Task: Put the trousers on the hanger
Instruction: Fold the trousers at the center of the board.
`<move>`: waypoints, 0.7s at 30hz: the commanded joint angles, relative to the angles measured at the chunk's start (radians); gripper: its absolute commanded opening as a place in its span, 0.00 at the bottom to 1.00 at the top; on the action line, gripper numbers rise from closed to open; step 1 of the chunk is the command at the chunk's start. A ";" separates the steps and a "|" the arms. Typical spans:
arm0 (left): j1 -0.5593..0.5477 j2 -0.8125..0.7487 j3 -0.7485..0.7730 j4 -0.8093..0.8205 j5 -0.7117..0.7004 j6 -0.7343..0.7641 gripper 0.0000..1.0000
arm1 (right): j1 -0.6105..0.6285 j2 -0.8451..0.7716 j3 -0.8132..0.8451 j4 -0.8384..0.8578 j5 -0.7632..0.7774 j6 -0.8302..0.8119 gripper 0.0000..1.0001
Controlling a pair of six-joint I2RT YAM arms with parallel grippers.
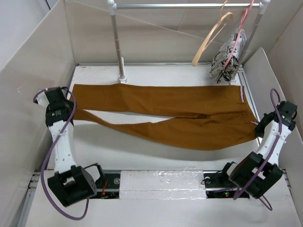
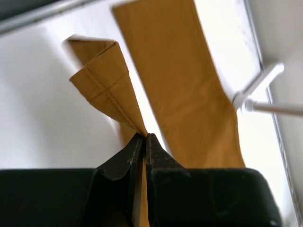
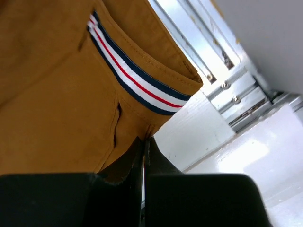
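The rust-brown trousers (image 1: pixel 165 116) lie spread across the white table, legs to the left and waistband to the right. My left gripper (image 1: pixel 72 113) is shut on the hem end of the near leg, which shows pinched in the left wrist view (image 2: pixel 106 90) between the fingers (image 2: pixel 144 138). My right gripper (image 1: pixel 258 130) is shut on the waistband's near corner (image 3: pixel 156 120), just below the striped trim (image 3: pixel 137 78). The tan wooden hanger (image 1: pixel 212 37) hangs on the rail at the back right, apart from both grippers.
A metal clothes rail (image 1: pixel 184 5) stands on a post (image 1: pixel 117 45) at the back. A pink hanger with black-and-white patterned cloth (image 1: pixel 229 56) hangs beside the wooden one. Cardboard walls (image 1: pixel 33 61) enclose the table left, right and behind.
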 commanded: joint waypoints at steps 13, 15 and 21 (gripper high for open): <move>-0.030 0.284 0.131 0.184 -0.180 -0.002 0.00 | 0.323 0.553 0.731 0.069 0.019 0.043 0.00; -0.054 0.384 0.224 0.147 -0.246 0.004 0.00 | 0.334 0.675 0.835 0.099 -0.006 0.045 0.00; -0.108 0.611 0.455 0.130 -0.332 0.022 0.00 | 0.355 0.973 1.163 0.104 -0.099 0.048 0.00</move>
